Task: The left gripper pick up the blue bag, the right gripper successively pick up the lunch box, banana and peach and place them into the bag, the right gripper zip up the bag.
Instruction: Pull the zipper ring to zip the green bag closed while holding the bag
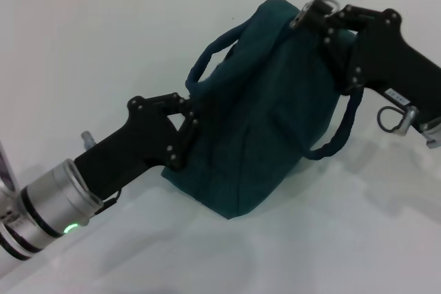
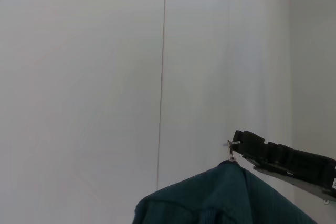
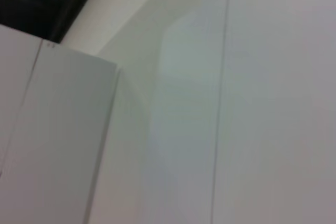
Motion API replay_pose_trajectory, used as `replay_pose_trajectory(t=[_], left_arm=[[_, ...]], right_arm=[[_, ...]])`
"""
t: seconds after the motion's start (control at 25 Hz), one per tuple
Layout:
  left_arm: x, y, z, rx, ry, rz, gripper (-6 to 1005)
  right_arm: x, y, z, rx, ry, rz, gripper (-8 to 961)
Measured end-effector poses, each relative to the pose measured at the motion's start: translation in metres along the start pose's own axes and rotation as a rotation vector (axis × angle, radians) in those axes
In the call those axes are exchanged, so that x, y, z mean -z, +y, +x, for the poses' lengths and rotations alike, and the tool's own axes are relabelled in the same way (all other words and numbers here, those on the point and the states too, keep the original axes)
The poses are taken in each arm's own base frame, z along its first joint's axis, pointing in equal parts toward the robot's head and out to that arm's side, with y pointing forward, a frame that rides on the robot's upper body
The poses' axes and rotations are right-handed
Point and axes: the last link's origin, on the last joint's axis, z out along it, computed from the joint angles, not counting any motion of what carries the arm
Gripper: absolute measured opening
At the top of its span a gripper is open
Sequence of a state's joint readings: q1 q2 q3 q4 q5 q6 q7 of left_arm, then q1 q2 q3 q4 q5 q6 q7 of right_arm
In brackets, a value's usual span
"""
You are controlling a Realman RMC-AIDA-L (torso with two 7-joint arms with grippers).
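Blue bag [image 1: 265, 108] upright on table [image 1: 83, 53] | left gripper [image 1: 187, 125] pinching its near edge | right gripper [image 1: 310, 15] pinching the zipper pull [image 2: 231, 150] at its top (handles loose).

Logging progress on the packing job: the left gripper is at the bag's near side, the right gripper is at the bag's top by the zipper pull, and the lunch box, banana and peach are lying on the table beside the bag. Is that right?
Not quite. In the head view no lunch box, banana or peach lies on the table; only the blue bag shows. The rest holds: the left gripper is at the bag's near side, and the right gripper is at its top by the zipper pull.
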State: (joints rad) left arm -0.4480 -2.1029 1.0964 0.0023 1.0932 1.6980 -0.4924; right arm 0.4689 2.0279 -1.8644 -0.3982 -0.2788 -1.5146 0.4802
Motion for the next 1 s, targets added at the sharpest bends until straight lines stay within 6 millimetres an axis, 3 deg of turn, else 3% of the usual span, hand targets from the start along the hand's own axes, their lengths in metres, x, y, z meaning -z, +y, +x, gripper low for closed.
replay_pose_trajectory(t=[0.76, 1.0], left_arm=[[0.028, -0.021, -0.002, -0.037, -0.035, 0.172, 17], [0.026, -0.028, 0.0, -0.032, -0.031, 0.203, 7]], right_arm=[[0.037, -0.032, 0.01, -0.165, 0.058, 0.244, 66], [0.042, -0.035, 0.02, -0.221, 0.113, 0.277, 65]])
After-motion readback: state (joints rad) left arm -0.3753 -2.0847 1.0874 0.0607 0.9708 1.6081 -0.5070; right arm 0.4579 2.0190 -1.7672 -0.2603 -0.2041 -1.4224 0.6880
